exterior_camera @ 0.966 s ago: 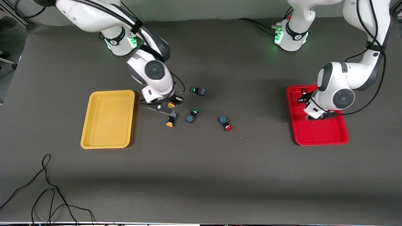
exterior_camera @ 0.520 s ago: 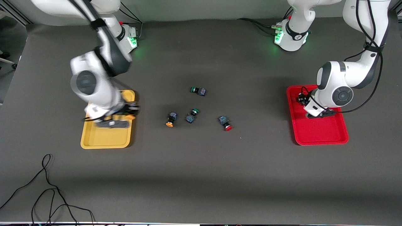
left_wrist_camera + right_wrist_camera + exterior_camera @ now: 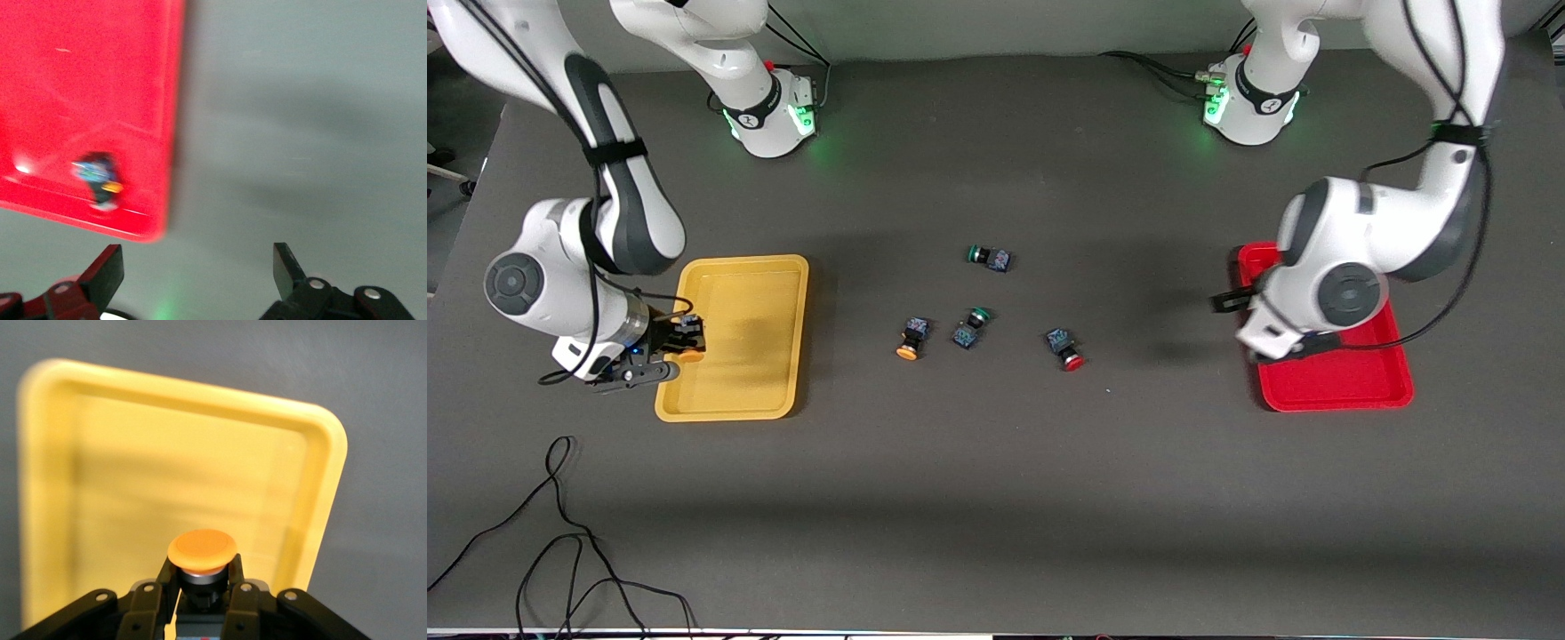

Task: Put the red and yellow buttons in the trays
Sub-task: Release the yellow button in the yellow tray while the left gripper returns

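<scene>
My right gripper (image 3: 679, 348) is shut on a yellow-capped button (image 3: 688, 341) and holds it over the yellow tray (image 3: 738, 387), at the rim toward the right arm's end of the table. In the right wrist view the cap (image 3: 202, 550) sticks out between the fingers of that gripper (image 3: 202, 579), above the tray (image 3: 167, 467). My left gripper (image 3: 1230, 305) is open and empty over the red tray's (image 3: 1334, 382) inner rim. The left wrist view shows that gripper (image 3: 197, 270) and a small dark button (image 3: 100, 179) lying in the red tray (image 3: 87, 80). A yellow-capped button (image 3: 908, 341) and a red-capped button (image 3: 1064, 348) lie mid-table.
Two green-capped buttons lie mid-table: one (image 3: 969, 327) between the yellow-capped and red-capped ones, one (image 3: 988, 257) farther from the front camera. A black cable (image 3: 560, 533) trails on the table near the front edge at the right arm's end.
My right gripper swung from the middle cluster to the yellow tray, carrying the yellow-capped button. My left gripper moved from over the red tray to its inner rim.
</scene>
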Tool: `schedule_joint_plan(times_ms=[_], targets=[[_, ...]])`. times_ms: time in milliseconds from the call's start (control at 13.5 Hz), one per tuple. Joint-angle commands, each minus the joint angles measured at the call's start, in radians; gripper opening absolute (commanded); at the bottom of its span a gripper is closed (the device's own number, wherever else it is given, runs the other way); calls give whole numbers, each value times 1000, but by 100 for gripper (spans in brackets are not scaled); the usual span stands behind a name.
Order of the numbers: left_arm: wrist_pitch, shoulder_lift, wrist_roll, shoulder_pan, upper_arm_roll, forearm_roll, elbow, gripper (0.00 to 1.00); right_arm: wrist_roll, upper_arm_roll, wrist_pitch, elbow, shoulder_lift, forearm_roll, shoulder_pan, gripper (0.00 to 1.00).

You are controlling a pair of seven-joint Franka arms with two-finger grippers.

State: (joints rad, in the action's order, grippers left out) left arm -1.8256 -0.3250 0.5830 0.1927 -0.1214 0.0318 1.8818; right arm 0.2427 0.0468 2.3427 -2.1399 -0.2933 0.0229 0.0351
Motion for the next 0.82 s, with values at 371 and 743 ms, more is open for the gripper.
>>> schedule_joint_plan(times_ms=[371, 743], targets=[[-44, -476, 584, 300, 12, 132, -587, 100, 21, 18, -44, 75, -98, -70, -8, 100], [-262, -488, 578, 329, 12, 165, -439, 100, -259, -102, -293, 221, -24, -67, -26, 100]])
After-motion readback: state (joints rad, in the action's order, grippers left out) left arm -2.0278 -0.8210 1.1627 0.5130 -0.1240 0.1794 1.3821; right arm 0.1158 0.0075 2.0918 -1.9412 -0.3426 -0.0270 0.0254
